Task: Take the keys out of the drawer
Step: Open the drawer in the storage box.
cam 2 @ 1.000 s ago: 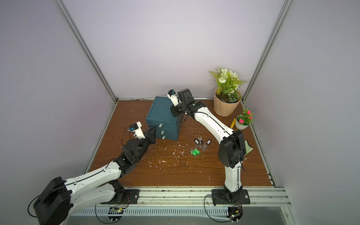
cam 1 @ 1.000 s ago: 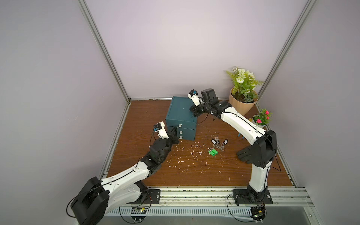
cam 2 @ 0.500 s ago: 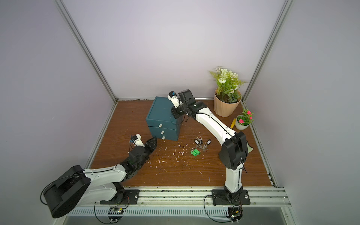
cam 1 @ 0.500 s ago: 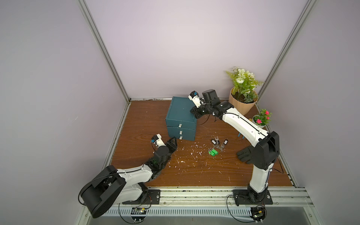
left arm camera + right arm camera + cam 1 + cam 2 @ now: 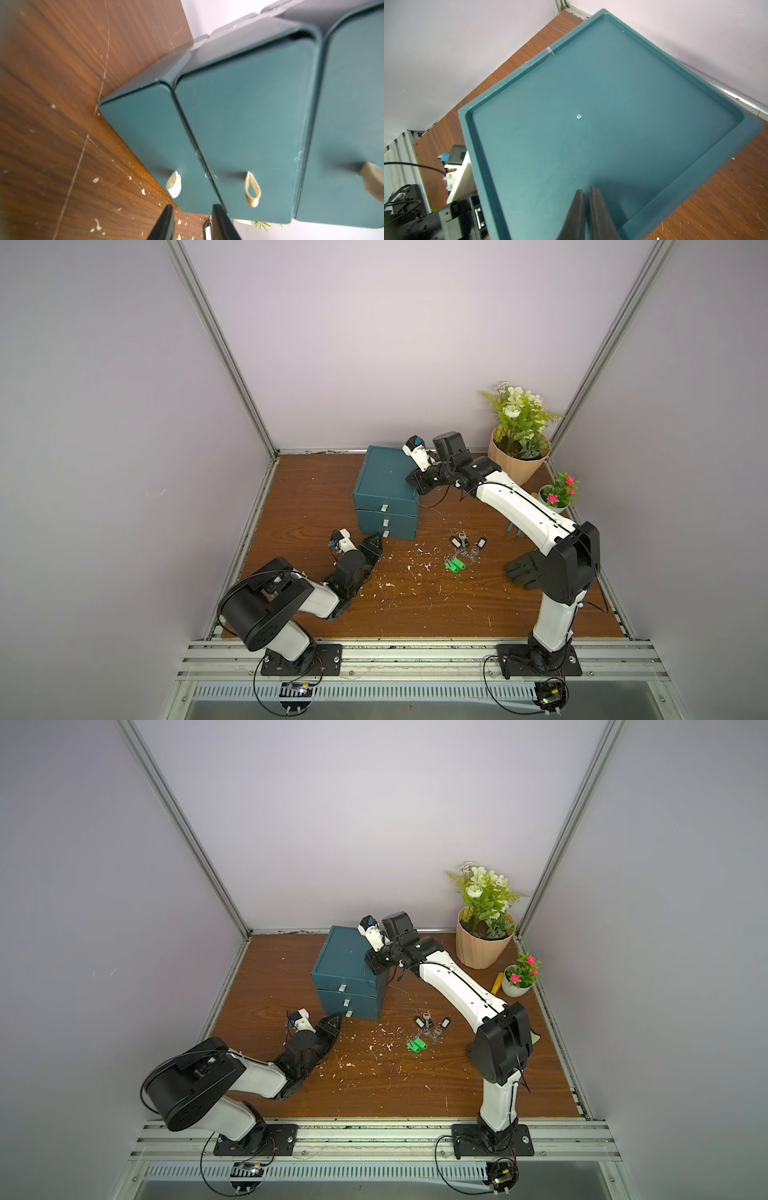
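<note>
Where the keys lie: the bunches of small silver metal keys (image 5: 464, 548) on rings are out on the brown wooden tabletop (image 5: 316, 497). They sit in front of the teal plastic three-drawer cabinet (image 5: 386, 493), near its front corner on the right arm's side and not touching it.
Risk: whether any keys remain inside is hidden. A pinch that misses the thin beige loop pull (image 5: 174, 184) of the bottom drawer would probably slip off. It could also shove the light cabinet if nothing pins it.
Keys' look: a loose tangle with black tags, and a pair of green tags on the side farthest from the cabinet. I can make out no blue tag.
Drawers: all three fronts look closed.
Left gripper (image 5: 193, 207): jaws narrowly apart and empty, low before the cabinet's bottom drawer.
Right gripper (image 5: 585, 190): jaws almost together, gripping nothing, at the cabinet's top near its edge. Contact is unclear.
</note>
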`<state>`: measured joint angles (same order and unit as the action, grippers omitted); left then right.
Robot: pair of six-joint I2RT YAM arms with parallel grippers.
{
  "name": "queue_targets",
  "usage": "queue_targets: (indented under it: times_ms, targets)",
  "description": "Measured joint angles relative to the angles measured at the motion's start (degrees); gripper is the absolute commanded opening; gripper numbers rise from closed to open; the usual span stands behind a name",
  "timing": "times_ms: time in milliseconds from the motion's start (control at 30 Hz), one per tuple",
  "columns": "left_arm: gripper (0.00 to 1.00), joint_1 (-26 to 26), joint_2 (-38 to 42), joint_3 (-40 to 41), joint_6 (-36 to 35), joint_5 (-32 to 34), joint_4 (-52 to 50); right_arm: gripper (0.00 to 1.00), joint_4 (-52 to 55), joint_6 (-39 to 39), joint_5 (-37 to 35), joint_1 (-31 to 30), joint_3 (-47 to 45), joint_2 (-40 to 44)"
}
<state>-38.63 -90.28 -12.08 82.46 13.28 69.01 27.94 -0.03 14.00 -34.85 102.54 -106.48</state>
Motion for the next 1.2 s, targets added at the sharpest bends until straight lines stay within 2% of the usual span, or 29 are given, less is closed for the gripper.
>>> queue_targets:
  times_ms: [233,533,667,1000,1100,1200]
  targets:
    - [0.32,0.17,-9.97,-0.09,3.91,-4.63,11.23,0.12,0.13,-0.42,0.0,0.0,-0.28,0.81]
    - [0.32,0.22,-18.23,-0.22,9.64,-4.87,20.96,0.11,0.59,-1.73,-0.15,0.02,-2.32,4.55]
    - [0.33,0.24,-20.81,-1.14,11.89,-4.66,22.25,0.11,0.66,-2.4,-0.2,0.07,-2.95,4.92]
    - [0.32,1.81,-21.03,-4.11,13.73,-4.61,20.76,0.11,0.72,-3.41,-0.2,0.11,-3.19,4.92]
    - [0.29,2.45,-21.22,-4.74,14.12,-4.63,19.96,0.11,0.74,-3.56,-0.2,0.17,-3.26,4.92]
    - [0.19,3.19,-21.38,-5.2,14.27,-4.66,18.6,0.11,0.74,-3.65,-0.17,0.28,-3.26,4.92]
